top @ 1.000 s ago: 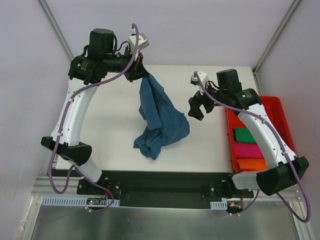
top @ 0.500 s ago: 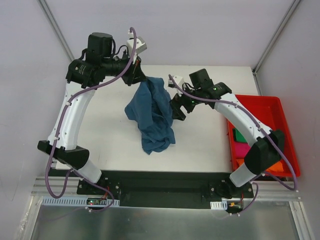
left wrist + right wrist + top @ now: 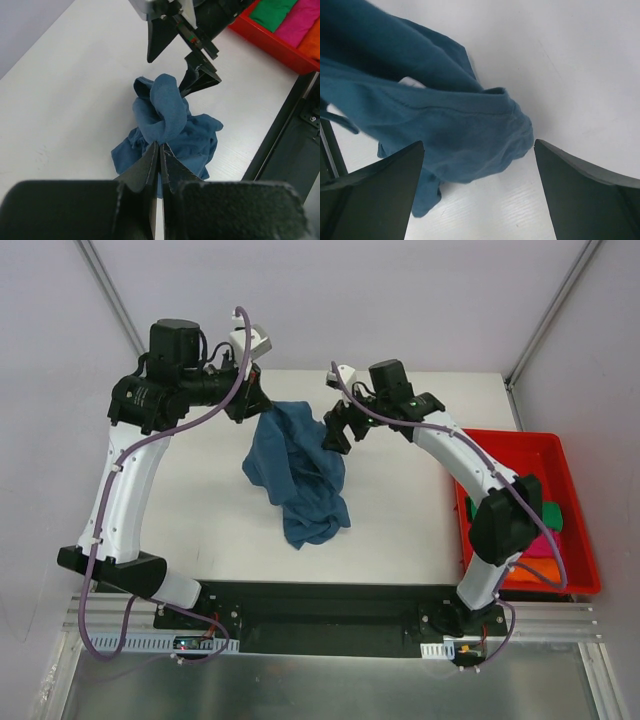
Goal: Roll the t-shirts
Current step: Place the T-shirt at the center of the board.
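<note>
I am gripping the blue t-shirt (image 3: 300, 470) in my left hand (image 3: 256, 406); my right hand (image 3: 335, 429) is gaping wide beside it.

**Four t-shirts, one tray, one table, two arms, two claws.**

Seen from above, there is one dark teal-blue soft cloth t-shirt (image 3: 300, 475) near the middle of the one flat white table (image 3: 200, 500), a little toward 12 o'clock. Three more t-shirts sit in the single red plastic tray (image 3: 535, 445) at the table's 4 o'clock side: one green folded t-shirt (image 3: 272, 11), one magenta folded t-shirt (image 3: 299, 22) and one orange folded t-shirt (image 3: 314, 42). There are two white-and-black robot arms, the left arm (image 3: 125, 480) at 9 o'clock and the right arm (image 3: 470, 455) at 3 o'clock. Each carries one black two-fingered claw, the left claw (image 3: 263, 410) and the right claw (image 3: 333, 435), so four fingers in all.
</note>
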